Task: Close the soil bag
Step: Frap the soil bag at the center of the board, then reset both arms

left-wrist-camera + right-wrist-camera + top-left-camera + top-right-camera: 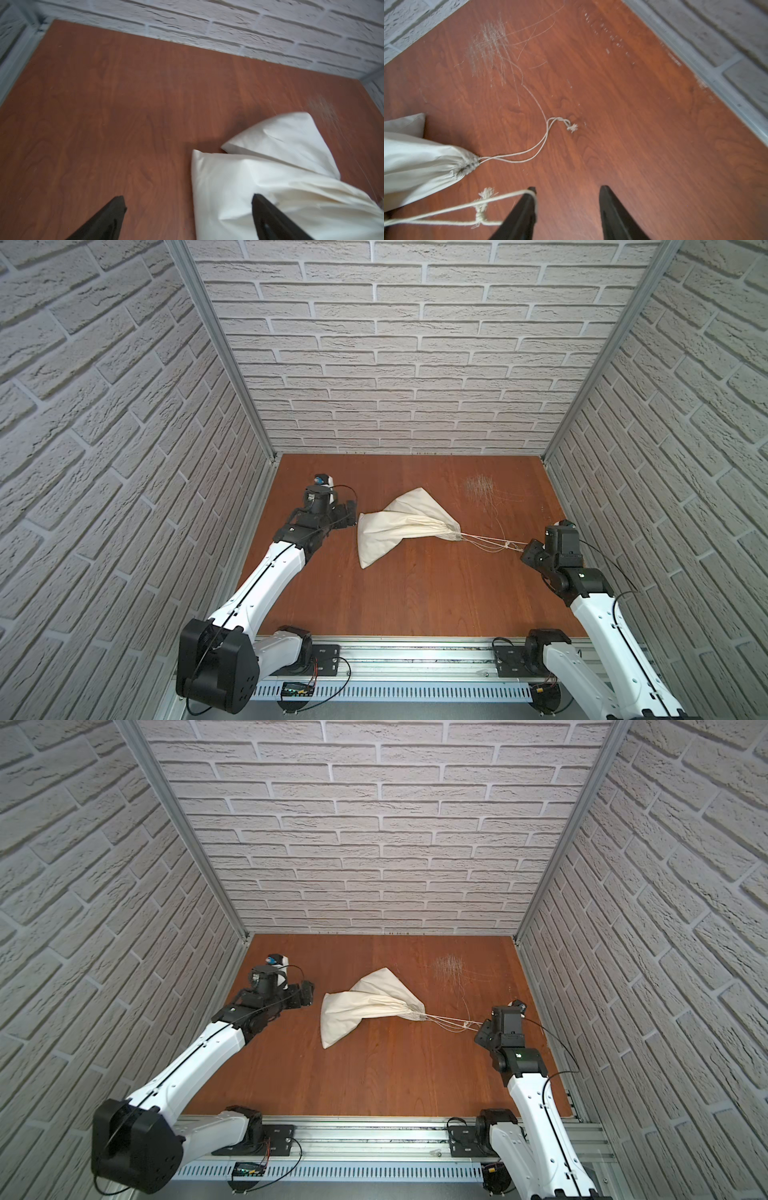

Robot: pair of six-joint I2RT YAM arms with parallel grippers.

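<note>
Inspection finds the soil bag [399, 526] lying on the table [415, 593] between the two grippers. Its mouth [467, 166] is gathered into a tight pucker on the side facing the right gripper [568, 188]. That gripper's jaws stand apart and clamp nothing, yet a knotted cord [500, 198] is looped over the tip of one finger [525, 214] and runs fairly straight back to the mouth. A second cord pair [529, 150] lies slack on the wood beyond the fingertips. The left gripper [188, 196] is spread wide and grips nothing; the bag's closed end lies on the table, well below the fingertips. Judgement: closure appears achieved, and the step in hand is release. Recommended: ease the hooked finger toward the bag to slacken the loop and slip it off before lifting clear, otherwise the cord may snag and drag the bag.
</note>
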